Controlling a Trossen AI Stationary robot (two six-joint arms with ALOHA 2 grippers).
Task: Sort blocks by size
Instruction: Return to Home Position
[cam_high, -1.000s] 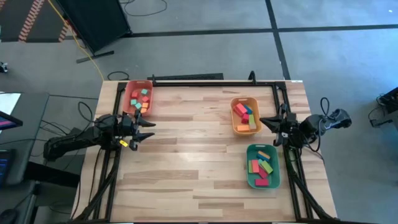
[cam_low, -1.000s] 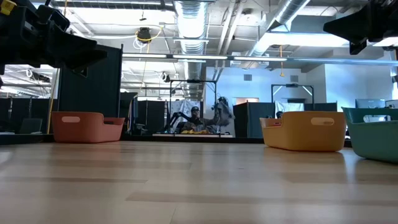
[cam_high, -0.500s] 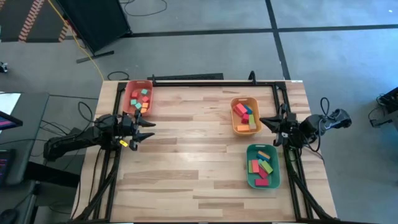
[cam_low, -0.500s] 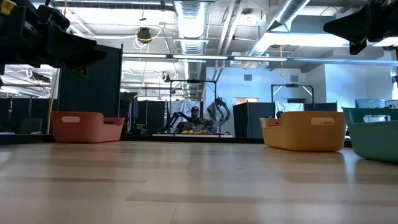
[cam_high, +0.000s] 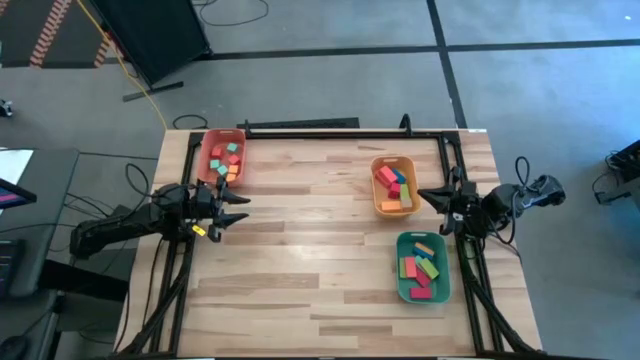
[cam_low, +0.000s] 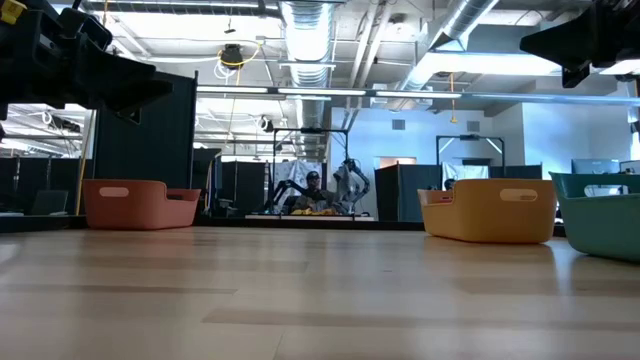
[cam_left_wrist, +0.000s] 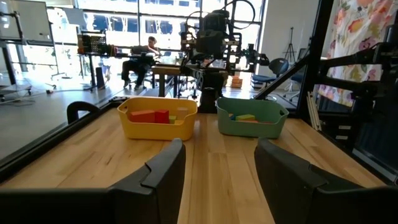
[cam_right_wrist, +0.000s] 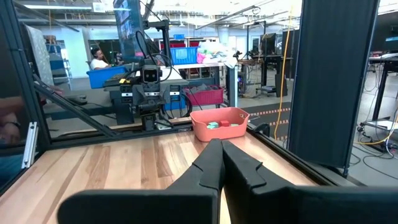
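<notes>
The blocks lie sorted in three trays. Small ones (cam_high: 228, 160) fill the red-orange tray (cam_high: 212, 150) at the far left. Others (cam_high: 392, 182) sit in the orange tray (cam_high: 380, 205) at the right, and longer ones (cam_high: 421, 268) in the green tray (cam_high: 403, 290) nearer the front. My left gripper (cam_high: 243, 209) hovers open and empty at the table's left edge, pointing level across the table (cam_left_wrist: 219, 149). My right gripper (cam_high: 420, 193) stands shut and empty at the right edge beside the orange tray (cam_right_wrist: 222, 147).
Bare wooden tabletop (cam_high: 310, 250) stretches between the two arms and toward the near edge. A dark frame rail (cam_high: 330, 130) runs along the far edge. The low view shows the red-orange tray (cam_low: 140, 203), the orange tray (cam_low: 490, 210) and the green tray (cam_low: 605, 222) standing on the table.
</notes>
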